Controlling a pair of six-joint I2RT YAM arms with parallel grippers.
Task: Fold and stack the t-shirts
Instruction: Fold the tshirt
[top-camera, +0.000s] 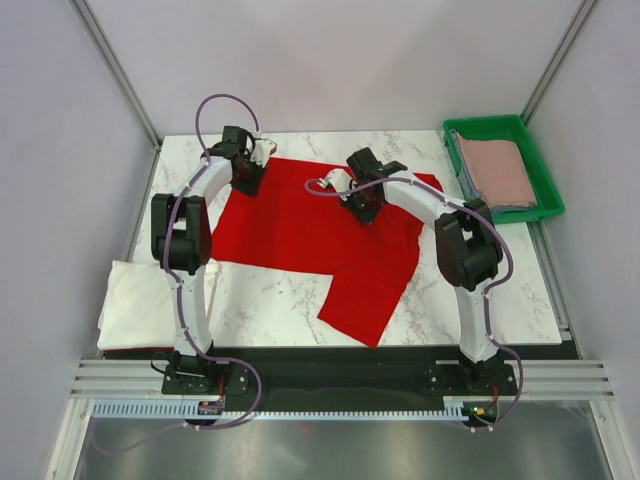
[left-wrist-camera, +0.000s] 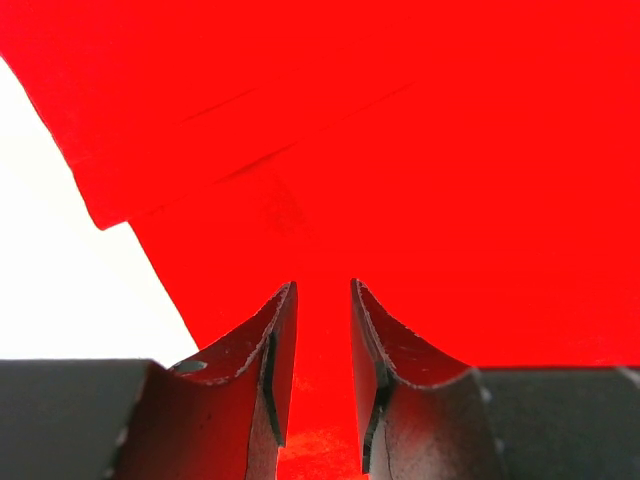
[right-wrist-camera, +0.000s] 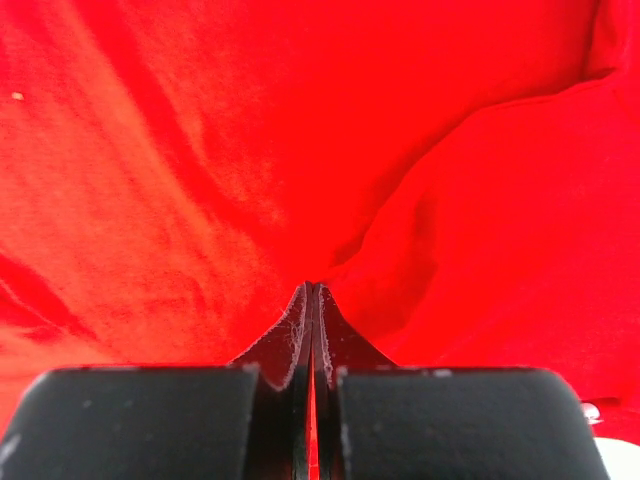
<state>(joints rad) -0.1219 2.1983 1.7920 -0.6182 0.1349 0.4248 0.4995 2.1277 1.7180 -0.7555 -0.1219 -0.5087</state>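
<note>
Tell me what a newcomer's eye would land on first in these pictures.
The bright red t-shirt spread across the middle of the marble table grabs the eye, with both arms reaching onto it. The right pincer is shut on a fold of the red cloth, while the left pincer stands with jaws apart near its left edge. A green tray at the far right corner holds a dusty-pink shirt.

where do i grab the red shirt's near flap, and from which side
Probably pinch the red t-shirt by its near flap's pointed corner, coming from the near side: that corner lies flat on bare marble, with free edges either side.
</note>
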